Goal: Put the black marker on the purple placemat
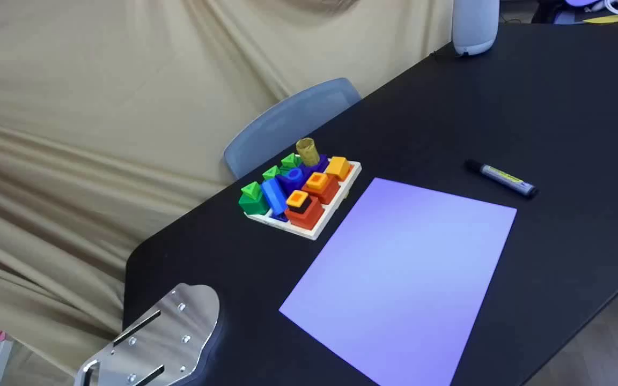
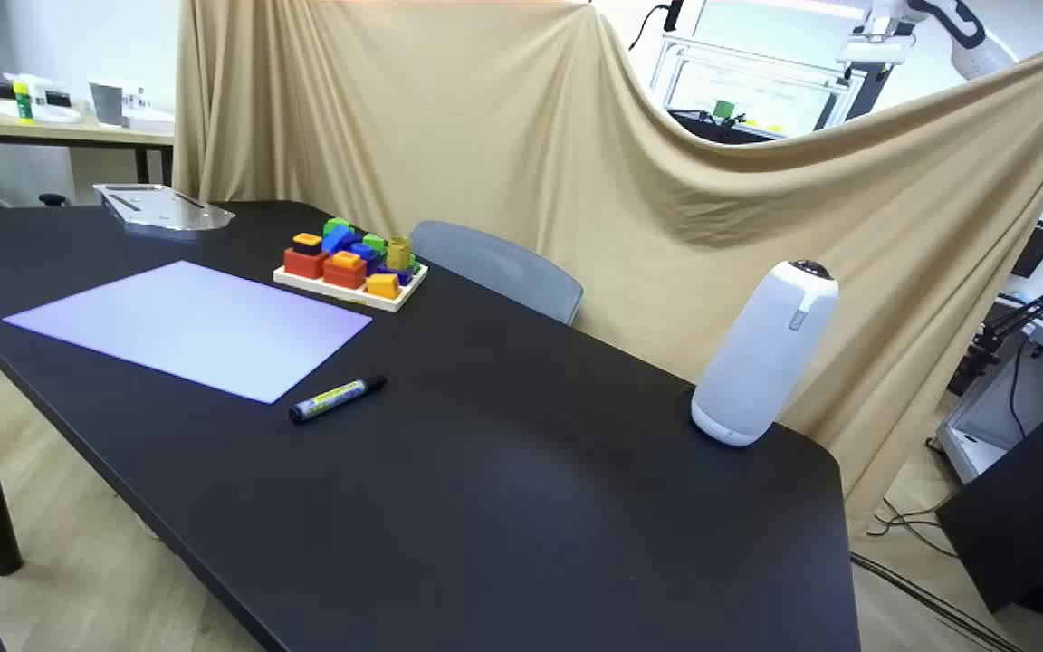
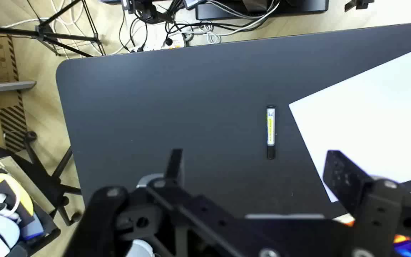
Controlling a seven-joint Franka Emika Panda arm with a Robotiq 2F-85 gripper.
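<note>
Your fingers (image 3: 344, 178) stand wide apart in the wrist view, holding nothing. You can see the black marker (image 2: 338, 398) lying flat on the dark bench (image 2: 531, 543), just beside one edge of the purple placemat (image 2: 196, 330) and not touching it. The tray of coloured blocks (image 1: 334, 203) sits near another edge; a white tapered device (image 2: 761, 358) stands well apart.
</note>
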